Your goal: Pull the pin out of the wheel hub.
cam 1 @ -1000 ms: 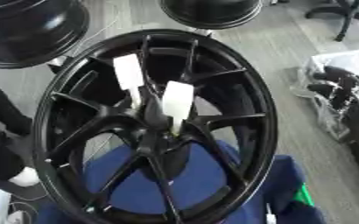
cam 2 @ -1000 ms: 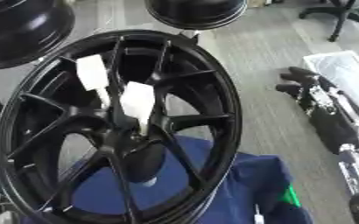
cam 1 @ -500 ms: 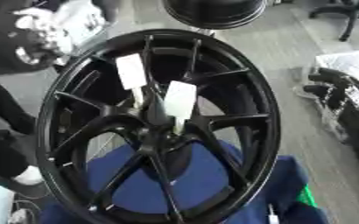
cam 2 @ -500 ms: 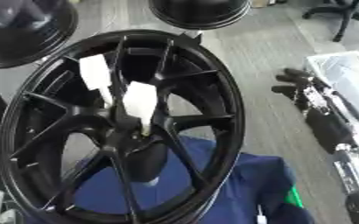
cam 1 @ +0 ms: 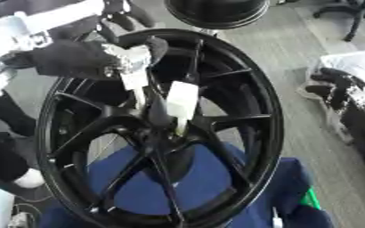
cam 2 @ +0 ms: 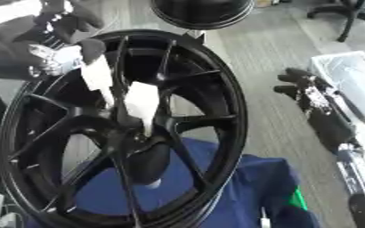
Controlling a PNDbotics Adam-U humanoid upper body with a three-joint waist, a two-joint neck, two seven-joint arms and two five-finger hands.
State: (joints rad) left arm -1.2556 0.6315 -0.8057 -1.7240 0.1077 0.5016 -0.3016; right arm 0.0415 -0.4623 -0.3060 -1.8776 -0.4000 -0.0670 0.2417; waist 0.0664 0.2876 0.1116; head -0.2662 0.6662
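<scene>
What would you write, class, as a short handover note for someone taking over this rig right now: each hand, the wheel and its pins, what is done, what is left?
Left hand: at the upper left, fingers open at the top of the upper white pin.
Right hand: idle at the right, off the wheel; fingers unclear.
Wheel hub: black wheel standing tilted over a blue cloth; a second white pin sits beside the first, both running into the hub.
Done: nothing yet; the pin is not grasped.
Left: pull it out; both pins are in place.
</scene>
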